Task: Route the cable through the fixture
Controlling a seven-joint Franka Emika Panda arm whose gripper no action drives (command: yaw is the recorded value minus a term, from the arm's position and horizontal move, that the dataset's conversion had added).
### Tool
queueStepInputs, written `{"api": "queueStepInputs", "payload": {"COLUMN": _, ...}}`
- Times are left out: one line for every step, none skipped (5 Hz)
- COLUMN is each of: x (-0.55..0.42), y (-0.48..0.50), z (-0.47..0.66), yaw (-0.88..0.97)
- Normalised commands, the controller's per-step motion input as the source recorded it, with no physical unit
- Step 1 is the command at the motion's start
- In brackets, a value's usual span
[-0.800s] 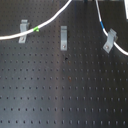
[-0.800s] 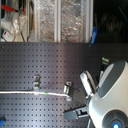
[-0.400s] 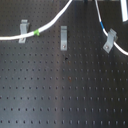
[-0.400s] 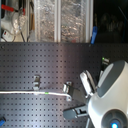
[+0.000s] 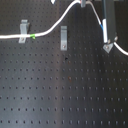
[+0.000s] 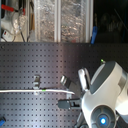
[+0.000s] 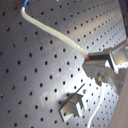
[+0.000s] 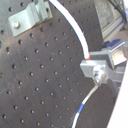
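The jaws are pinched on the cable (image 8: pixel 75 31) by the gripper (image 8: pixel 95 70). The fixture (image 5: pixel 63 36) stands just beside the cable in the first exterior view. The cable should be lifted, then lowered slowly into the fork.

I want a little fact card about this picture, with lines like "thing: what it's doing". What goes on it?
surface: black pegboard full of small holes
cable: white cable arcs across the board in the first exterior view, with a green band near the left clip and a blue band near the gripper
fixture: upright grey clip; the cable passes beside it, not through its forked top
other clips: two more grey ones, left clip and right clip
gripper: gripper shut on the cable in the second wrist view
task state: routing not yet done
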Motion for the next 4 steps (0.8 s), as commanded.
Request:
{"api": "queueStepInputs", "payload": {"x": -0.27, "y": 0.179, "z": 0.26, "yaw": 0.5}}
{"api": "queueStepInputs", "payload": {"x": -0.601, "y": -0.005, "z": 0.26, "yaw": 0.07}}
{"api": "queueStepInputs", "payload": {"x": -0.634, "y": 0.074, "z": 0.25, "yaw": 0.0}}
{"api": "queueStepInputs", "payload": {"x": -0.561, "y": 0.095, "z": 0.29, "yaw": 0.0}}
